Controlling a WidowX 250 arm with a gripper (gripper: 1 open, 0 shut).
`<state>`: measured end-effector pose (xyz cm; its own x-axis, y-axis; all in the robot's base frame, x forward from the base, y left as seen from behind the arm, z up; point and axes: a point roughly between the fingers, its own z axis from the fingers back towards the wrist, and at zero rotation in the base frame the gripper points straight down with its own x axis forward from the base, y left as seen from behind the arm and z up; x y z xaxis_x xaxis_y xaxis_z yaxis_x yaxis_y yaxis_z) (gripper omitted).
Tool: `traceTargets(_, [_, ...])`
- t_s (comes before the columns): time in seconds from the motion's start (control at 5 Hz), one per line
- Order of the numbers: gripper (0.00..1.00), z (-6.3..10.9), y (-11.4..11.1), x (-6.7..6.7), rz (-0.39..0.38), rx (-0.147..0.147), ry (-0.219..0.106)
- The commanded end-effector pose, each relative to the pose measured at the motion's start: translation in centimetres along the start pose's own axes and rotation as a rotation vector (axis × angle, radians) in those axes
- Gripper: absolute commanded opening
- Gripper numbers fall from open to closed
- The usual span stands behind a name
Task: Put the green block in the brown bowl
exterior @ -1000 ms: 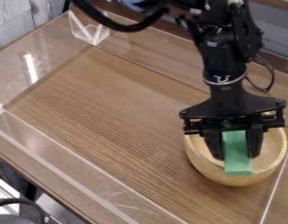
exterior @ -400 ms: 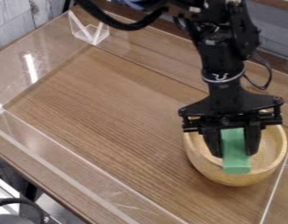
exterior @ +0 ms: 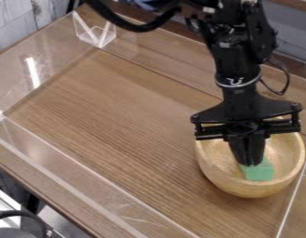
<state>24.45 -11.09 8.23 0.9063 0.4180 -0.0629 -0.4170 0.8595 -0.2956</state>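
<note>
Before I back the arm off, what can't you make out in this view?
In the camera view:
- Pincer tips: whether they touch the green block; dark arm parts crowd them.
- Block's far end: hidden behind the pincer.
- Brown bowl's back rim: blocked by the arm.
- Dark object, lower left: cut off by the edge.

A brown table (exterior: 112, 116) spans the scene beneath clear plastic sheeting (exterior: 71, 175) along its near side. A white wire-like frame (exterior: 94, 31) stands near the far edge, while black cables (exterior: 21, 216) curl at lower left.
</note>
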Motion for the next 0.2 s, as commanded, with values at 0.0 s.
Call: traceTargets(0.0, [0.00, 1.21, -0.97, 0.86, -0.010, -0.035, -0.039])
